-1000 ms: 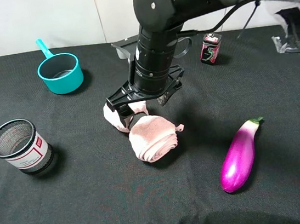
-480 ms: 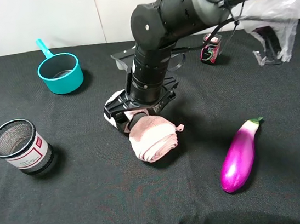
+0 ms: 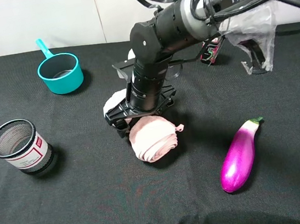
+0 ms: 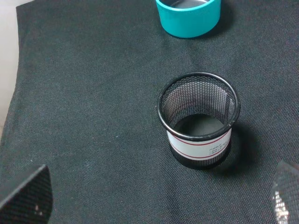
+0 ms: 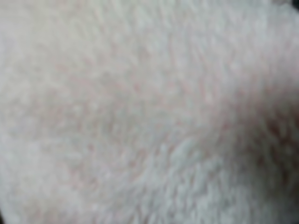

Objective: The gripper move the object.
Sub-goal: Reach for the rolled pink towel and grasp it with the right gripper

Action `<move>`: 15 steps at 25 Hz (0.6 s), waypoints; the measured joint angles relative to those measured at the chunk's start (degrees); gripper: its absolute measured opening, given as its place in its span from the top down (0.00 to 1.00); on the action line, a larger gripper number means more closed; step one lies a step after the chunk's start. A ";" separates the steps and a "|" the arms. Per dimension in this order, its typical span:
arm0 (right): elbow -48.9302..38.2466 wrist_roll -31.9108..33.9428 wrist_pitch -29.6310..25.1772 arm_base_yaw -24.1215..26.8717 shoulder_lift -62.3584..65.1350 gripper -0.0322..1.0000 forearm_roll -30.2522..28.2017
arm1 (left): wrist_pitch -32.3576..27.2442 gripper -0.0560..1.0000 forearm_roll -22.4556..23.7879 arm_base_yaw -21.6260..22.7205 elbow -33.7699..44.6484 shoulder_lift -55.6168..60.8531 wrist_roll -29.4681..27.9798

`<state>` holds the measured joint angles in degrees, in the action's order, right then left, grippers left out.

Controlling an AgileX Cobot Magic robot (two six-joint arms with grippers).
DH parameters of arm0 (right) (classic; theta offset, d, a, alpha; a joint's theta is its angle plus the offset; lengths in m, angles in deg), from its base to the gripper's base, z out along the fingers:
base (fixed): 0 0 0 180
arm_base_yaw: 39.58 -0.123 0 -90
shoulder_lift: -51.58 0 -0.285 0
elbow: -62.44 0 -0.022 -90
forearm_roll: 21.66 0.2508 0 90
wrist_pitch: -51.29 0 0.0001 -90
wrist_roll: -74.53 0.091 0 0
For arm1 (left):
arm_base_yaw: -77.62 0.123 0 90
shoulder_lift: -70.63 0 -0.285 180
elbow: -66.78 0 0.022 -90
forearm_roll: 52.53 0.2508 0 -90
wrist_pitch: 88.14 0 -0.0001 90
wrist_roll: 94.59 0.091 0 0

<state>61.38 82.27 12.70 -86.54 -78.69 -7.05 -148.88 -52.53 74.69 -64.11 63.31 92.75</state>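
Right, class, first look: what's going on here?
The right gripper is pressed down over the pink cloth bundle in the middle of the black table. Its jaws are spread astride the rear lump and not visibly closed. The left gripper hangs open off to the side, facing the mesh cup. The eggplant and the teal cup sit apart from the cloth.

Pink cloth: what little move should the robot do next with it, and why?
Probably close the right tool on the pink cloth. The tool sits low over the cloth's far lump, fingers spread either side, and the right wrist view shows only pink fuzz, so it looks near enough to pinch. The cloth lies on the table, not yet lifted.
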 joint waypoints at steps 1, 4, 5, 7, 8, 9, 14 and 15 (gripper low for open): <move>0.00 0.00 0.12 0.00 -0.12 0.30 0.00 | 0.00 0.01 0.00 0.00 0.00 0.00 0.00; 0.00 0.00 0.32 0.00 -0.59 0.30 -0.05 | 0.00 0.01 0.00 0.00 0.00 0.00 0.00; 0.00 0.00 0.32 0.00 -0.59 0.30 -0.05 | 0.00 0.01 0.00 0.00 0.00 0.00 0.00; 0.00 0.00 0.32 0.00 -0.59 0.30 -0.17 | 0.00 0.01 0.00 0.00 0.00 0.00 0.00; 0.00 0.00 0.32 0.00 -0.59 0.30 -0.29 | 0.00 0.01 0.00 0.00 0.00 0.00 0.00; 0.00 0.00 0.32 0.00 -0.59 0.30 -0.28 | 0.00 0.01 0.00 0.00 0.00 0.00 0.00; 0.00 0.00 -0.31 0.00 -0.59 0.37 -0.35 | 0.00 0.01 0.00 0.00 0.00 0.00 0.00; 0.00 0.00 -0.32 0.00 -0.59 0.42 -0.35 | 0.00 0.01 0.00 0.00 0.00 0.00 0.00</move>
<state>61.38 82.27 12.38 -86.54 -79.28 -7.40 -148.88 -52.53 74.69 -64.11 63.31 92.75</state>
